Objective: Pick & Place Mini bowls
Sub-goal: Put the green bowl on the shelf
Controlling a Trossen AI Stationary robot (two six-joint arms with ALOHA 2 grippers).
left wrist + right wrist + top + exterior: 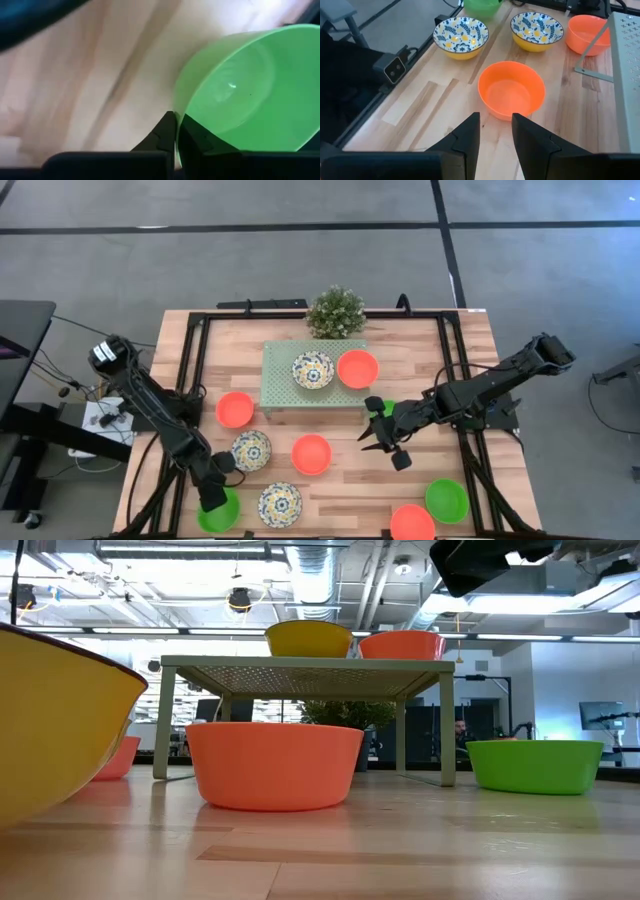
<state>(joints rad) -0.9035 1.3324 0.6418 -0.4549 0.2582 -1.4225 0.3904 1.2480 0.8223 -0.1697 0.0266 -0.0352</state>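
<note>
Several mini bowls show in the high view. A patterned bowl (313, 370) and an orange one (357, 368) stand on the pale green platform (280, 385). On the table are orange bowls (235, 409) (311, 454) (412, 523), patterned bowls (250, 450) (280, 504) and green bowls (447, 500) (218, 515). Another green bowl (388, 408) is half hidden under the right arm. My left gripper (213, 498) is shut on the near-left green bowl (250, 95). My right gripper (495, 135) is open above the table, just short of the middle orange bowl (511, 92). My left gripper pinches the green bowl by its rim (178, 117), one finger (195, 140) inside the bowl and the other (165, 135) outside. The fingers come from above, slanting down. The frames do not show whether the bowl's base rests on the table.
A small bushy plant (336, 311) stands at the far edge behind the platform. Black rails (195, 350) run along the table's sides. Bare wood (340, 490) lies between the near bowls. In the low view the orange bowl (275, 765) stands in front of the platform (305, 665).
</note>
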